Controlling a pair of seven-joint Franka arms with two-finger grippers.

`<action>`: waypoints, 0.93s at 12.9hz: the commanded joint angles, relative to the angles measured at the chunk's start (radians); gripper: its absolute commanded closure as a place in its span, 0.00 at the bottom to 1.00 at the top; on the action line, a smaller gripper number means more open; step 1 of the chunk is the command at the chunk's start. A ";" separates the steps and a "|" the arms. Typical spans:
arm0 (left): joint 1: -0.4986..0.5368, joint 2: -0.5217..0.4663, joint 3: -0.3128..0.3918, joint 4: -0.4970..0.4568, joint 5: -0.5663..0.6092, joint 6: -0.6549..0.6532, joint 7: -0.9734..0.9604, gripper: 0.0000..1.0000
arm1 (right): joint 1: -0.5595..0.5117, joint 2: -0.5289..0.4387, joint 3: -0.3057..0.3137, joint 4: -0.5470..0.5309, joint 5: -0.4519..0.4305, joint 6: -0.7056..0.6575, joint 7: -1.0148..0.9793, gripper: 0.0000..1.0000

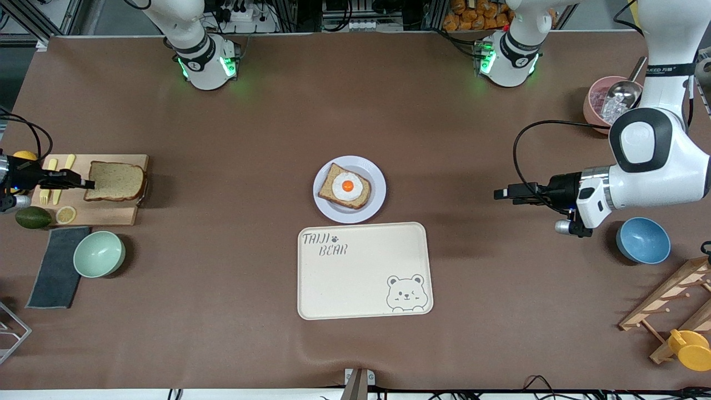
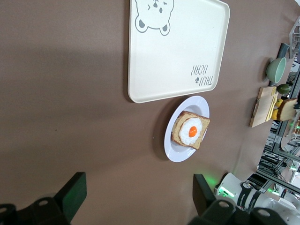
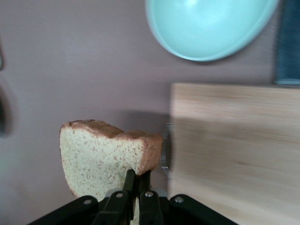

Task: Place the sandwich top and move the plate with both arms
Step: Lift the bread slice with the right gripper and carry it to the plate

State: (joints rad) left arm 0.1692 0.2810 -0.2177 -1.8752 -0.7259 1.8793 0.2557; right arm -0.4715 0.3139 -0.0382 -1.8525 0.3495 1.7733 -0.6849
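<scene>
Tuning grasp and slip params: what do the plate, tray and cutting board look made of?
Plate: glossy glazed ceramic or melamine; pale lavender-white with a soft sheen.
Tray: matte cream plastic or fibre composite; flat tone, printed bear.
Cutting board: unfinished light wood; visible grain in the right wrist view.

The brown table (image 1: 222, 311) bears plate (image 1: 375, 206), tray (image 1: 355, 289), bowls, cutting board (image 1: 114, 214).

My table (image 1: 222, 333) wears a brown cloth that runs almost edge to edge, with a straight edge nearest the front camera. Above its top edge I see metal framing (image 1: 66, 16), a white power strip (image 1: 241, 14) and tangled cables. Light falls evenly.
</scene>
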 commanded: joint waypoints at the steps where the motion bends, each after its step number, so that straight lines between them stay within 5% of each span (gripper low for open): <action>1: 0.004 -0.005 -0.002 0.002 -0.020 -0.015 0.017 0.00 | 0.091 -0.148 -0.005 -0.100 0.063 -0.017 0.114 1.00; 6: -0.010 0.020 -0.003 -0.007 -0.075 -0.006 0.037 0.00 | 0.364 -0.318 -0.005 -0.227 0.134 0.057 0.422 1.00; 12: -0.050 0.041 -0.005 -0.038 -0.099 0.027 0.037 0.00 | 0.672 -0.325 -0.005 -0.261 0.243 0.278 0.736 1.00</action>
State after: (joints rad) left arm 0.1275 0.3249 -0.2216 -1.8956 -0.7947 1.8867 0.2747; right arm 0.1133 0.0086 -0.0278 -2.0711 0.5535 1.9703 -0.0242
